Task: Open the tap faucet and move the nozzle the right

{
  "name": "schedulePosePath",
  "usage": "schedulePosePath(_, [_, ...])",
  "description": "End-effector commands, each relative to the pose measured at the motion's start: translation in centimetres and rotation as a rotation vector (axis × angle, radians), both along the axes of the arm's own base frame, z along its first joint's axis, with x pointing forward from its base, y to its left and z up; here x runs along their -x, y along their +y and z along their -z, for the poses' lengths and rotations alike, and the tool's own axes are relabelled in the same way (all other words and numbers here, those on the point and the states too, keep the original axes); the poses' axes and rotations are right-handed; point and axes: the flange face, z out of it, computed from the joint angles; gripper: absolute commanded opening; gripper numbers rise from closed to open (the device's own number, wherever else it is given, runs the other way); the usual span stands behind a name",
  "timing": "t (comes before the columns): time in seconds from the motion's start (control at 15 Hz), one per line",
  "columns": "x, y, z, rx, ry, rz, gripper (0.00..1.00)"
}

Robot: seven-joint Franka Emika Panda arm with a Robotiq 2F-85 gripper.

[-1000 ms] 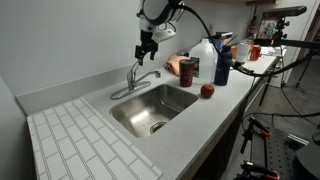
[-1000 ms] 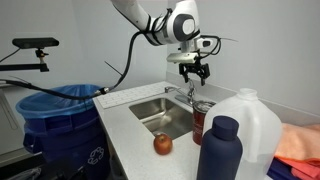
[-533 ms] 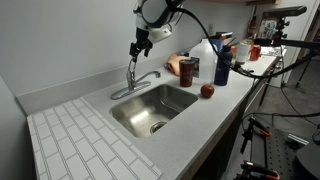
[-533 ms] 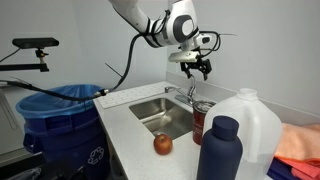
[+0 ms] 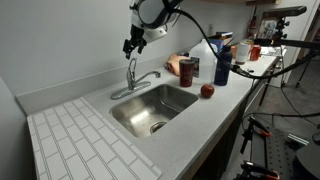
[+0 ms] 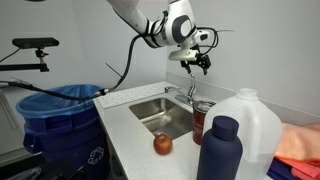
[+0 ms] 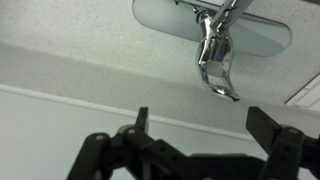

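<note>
Grey counter (image 7: 80,60), shiny silver tap faucet (image 7: 213,55), oval base plate (image 7: 160,15), claw (image 7: 203,125) spread

In an exterior view the camera sits high and back, angled down across the worktop (image 5: 205,118), with the sink (image 5: 150,108) mid-frame at medium range. In an exterior view from the worktop's end the lens is low, a jug (image 6: 250,120) and bottle (image 6: 222,150) looming lower right. Both exterior views share the sink, the tap faucet (image 5: 133,78) and the gripper (image 5: 129,47) above it. The wrist view is close in, looking down past its fingers (image 7: 141,122) along the bottom edge to the tap faucet, upper right.
</note>
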Motion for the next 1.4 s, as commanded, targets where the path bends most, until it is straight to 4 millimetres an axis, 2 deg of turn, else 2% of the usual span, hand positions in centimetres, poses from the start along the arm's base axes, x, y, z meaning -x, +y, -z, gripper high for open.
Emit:
schedulePosePath(0.0, [-0.2,0.5,-1.3,-0.027,0.020,0.001,1.00])
schedulePosePath(0.4, [3.1,2.2,-2.1,-0.089,0.197,-0.012,1.00])
schedulePosePath(0.6, [4.5,2.5,-1.8,-0.098,0.289,-0.002,1.00])
schedulePosePath(0.93, [6.5,2.5,0.7,-0.100,0.415,-0.002,1.00])
schedulePosePath(1.33, [7.2,2.4,4.5,-0.087,0.487,0.014,1.00])
